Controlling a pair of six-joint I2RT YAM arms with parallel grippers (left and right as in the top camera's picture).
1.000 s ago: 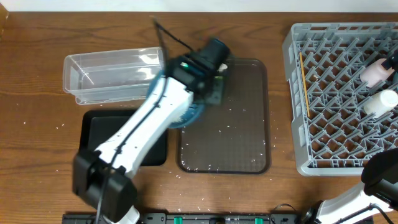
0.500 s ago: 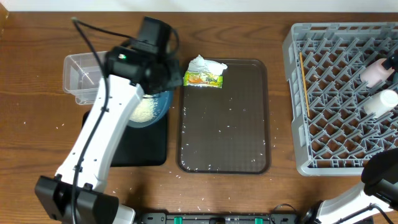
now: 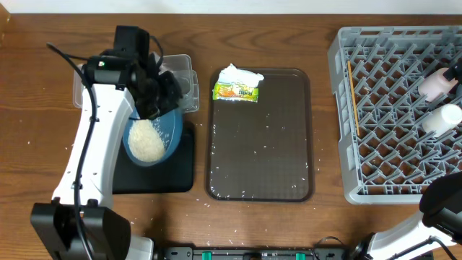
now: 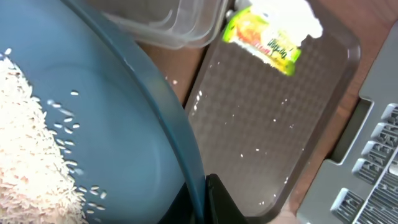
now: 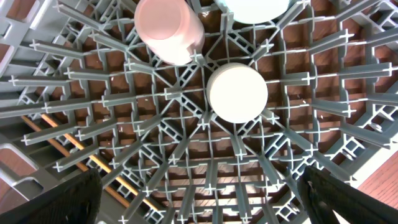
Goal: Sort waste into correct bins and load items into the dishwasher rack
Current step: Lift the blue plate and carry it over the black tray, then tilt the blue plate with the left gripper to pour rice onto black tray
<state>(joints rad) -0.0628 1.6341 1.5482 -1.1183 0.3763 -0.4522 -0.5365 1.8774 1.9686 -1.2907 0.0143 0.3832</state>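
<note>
Clamped on the dark-blue dish [image 3: 172, 131], the left gripper [image 3: 155, 107] has swung it from the serving tray [image 3: 289, 144] to above the black tray [image 3: 182, 172] (rice [image 3: 146, 141] still inside, undumped). Right gripper [image 5: 202, 190] hangs wide over the rack [image 3: 339, 144].

Blue dish [image 3: 172, 128] heaped with rice [image 3: 146, 139] hangs over black tray [image 3: 180, 173]; pink cup [image 3: 435, 85] and white cup [image 3: 446, 118] sit in rack [image 3: 390, 32].

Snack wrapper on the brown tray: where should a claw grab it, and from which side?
Pinch the snack wrapper across its narrow width, near the middle, coming straight down. It lies flat, with the napkin and the tray rim close behind, so sideways approaches look blocked.
</note>
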